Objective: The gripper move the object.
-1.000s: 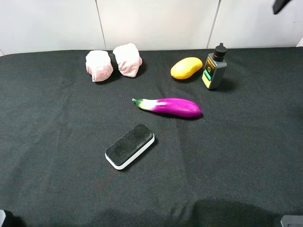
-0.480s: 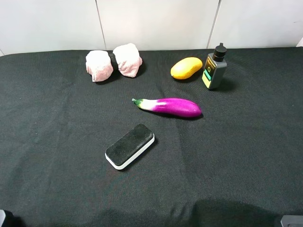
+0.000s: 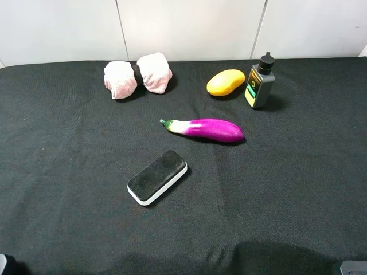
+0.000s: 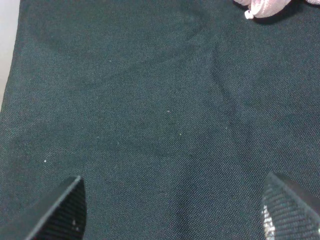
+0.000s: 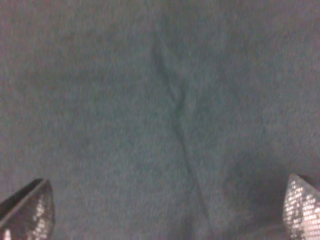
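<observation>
Exterior high view: the grey bottle (image 3: 259, 83) with black screw cap and green-yellow label stands upright near the back of the black cloth (image 3: 69, 172), toward the right side. A yellow mango (image 3: 225, 82) lies just beside it on its left, the two near each other but not clearly touching. In front of both lies a purple eggplant (image 3: 205, 129), well apart from the bottle. Further forward and left sits a black-and-white eraser block (image 3: 157, 176), set at a slant. At the back left lies a pink rolled cloth (image 3: 137, 75), bound at its middle by a dark band. Nothing stands directly on or against the bottle; the mango is the nearest item. Neither arm reaches over the cloth in this view; only dark corners of equipment show at the lower edges.

Left wrist view: the left gripper (image 4: 175, 210) hangs over bare black cloth, its two fingertips (image 4: 65, 210) set wide apart with nothing between them. A pink edge of the rolled cloth shows at the frame's corner.

Right wrist view: the picture is blurred. The right gripper (image 5: 165, 212) appears spread, its fingertips (image 5: 30, 212) at opposite sides of the frame, with only creased black cloth between them. The bottle does not show in either wrist view
</observation>
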`<state>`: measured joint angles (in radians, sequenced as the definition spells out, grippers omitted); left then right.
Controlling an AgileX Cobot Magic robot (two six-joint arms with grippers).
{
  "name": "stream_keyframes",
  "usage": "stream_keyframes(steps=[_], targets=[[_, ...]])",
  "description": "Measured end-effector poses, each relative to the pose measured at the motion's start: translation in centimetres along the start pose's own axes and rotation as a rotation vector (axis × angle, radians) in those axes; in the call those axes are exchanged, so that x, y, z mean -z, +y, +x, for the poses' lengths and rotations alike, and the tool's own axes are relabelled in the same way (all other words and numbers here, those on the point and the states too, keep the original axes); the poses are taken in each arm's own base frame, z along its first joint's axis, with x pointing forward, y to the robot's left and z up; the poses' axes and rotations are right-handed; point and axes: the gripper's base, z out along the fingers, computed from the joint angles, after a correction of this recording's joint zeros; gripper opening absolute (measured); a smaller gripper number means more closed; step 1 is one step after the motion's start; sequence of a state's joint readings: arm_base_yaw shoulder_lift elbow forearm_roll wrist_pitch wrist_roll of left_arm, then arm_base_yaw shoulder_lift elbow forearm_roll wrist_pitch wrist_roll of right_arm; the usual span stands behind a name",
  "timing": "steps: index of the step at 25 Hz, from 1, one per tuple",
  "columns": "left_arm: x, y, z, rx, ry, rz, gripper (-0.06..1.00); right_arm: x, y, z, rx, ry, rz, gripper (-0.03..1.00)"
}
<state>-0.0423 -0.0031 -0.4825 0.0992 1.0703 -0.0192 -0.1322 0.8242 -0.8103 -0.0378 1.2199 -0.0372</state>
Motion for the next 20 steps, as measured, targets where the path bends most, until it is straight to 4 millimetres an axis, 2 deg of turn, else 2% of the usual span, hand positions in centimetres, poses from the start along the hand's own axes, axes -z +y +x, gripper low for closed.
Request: stream_keyframes(steps=[10,14,20], targets=[[0.0,0.0,0.0,0.0,0.0,0.0,0.71,-0.2,0.8,7.1,0.027,-0.161,-0.035,0.69],[0.0,0.0,0.0,0.0,0.0,0.0,0.71,-0.5,1.1,8.2,0.05,-0.238,-0.055,0.69],[0.0,0.0,0.0,0.0,0.0,0.0,0.71,0.3,1.5,9.1,0.104,-0.332,-0.088,0.69]])
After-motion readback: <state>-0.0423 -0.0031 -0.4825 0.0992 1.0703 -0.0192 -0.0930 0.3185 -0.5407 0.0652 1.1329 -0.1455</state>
